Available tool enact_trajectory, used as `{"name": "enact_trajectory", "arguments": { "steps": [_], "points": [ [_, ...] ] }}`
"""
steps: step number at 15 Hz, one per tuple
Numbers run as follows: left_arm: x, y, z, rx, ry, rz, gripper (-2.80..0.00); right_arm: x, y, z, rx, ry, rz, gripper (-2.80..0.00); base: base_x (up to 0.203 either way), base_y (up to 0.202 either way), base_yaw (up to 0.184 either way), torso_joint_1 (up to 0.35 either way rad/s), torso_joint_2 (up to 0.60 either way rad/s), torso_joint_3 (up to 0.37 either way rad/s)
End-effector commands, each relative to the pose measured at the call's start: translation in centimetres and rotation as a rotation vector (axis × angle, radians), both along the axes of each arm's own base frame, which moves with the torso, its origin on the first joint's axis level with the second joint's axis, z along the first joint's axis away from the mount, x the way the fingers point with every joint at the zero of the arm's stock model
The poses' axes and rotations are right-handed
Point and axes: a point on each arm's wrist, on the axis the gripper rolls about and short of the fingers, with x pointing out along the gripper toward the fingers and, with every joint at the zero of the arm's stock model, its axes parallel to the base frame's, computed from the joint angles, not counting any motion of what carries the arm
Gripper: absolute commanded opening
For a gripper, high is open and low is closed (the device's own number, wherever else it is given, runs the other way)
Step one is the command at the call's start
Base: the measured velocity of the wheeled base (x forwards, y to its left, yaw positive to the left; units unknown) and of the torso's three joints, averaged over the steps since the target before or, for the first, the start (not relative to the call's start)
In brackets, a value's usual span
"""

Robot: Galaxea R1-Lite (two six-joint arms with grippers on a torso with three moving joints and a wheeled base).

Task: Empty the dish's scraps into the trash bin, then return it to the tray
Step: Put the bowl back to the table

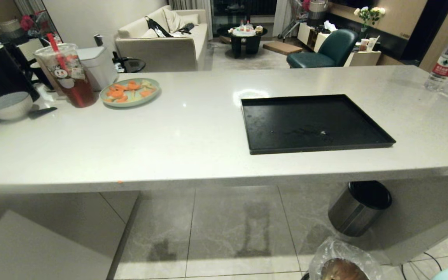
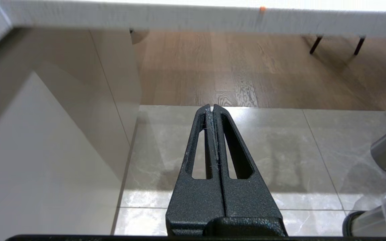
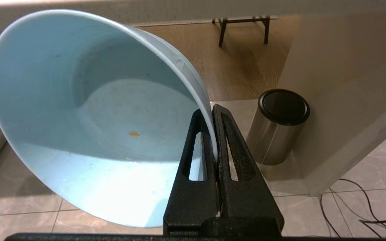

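At the desk's far left corner a white bowl, an iced drink cup and a pale-green plate of carrot slices are sitting together. The left tool is hanging below the desk edge over the floor tiles, pressed shut and holding nothing. The black tray is lying bare near the desk's front edge, right of centre. The right tool is pinching the rim of the light-blue dish, which is looking emptied apart from a small orange speck. The lined trash bin is standing on the floor below. Dumping seems done; next, the dish needs lifting back onto the tray.
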Motion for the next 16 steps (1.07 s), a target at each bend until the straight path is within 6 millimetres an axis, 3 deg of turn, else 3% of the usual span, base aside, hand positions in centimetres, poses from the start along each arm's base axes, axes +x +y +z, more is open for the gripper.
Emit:
{"name": "enact_trajectory", "arguments": {
  "steps": [1, 11, 16],
  "points": [
    [0.01, 0.0, 0.01, -0.001, 0.001, 0.001, -2.8, 0.01, 0.0, 0.01, 0.0, 0.001, 0.0, -2.8, 0.0, 0.0, 0.0, 0.159, -0.53, -0.364],
    [0.0, 0.0, 0.0, -0.001, -0.001, 0.001, -2.8, 0.01, 0.0, 0.01, -0.014, 0.001, -0.001, -2.8, 0.0, 0.0, 0.0, 0.206, -0.58, -0.375],
    [0.01, 0.0, 0.01, -0.001, 0.001, 0.001, -2.8, 0.01, 0.0, 0.01, -0.015, 0.001, 0.0, -2.8, 0.0, 0.0, 0.0, 0.168, -0.41, -0.249]
  ]
}}
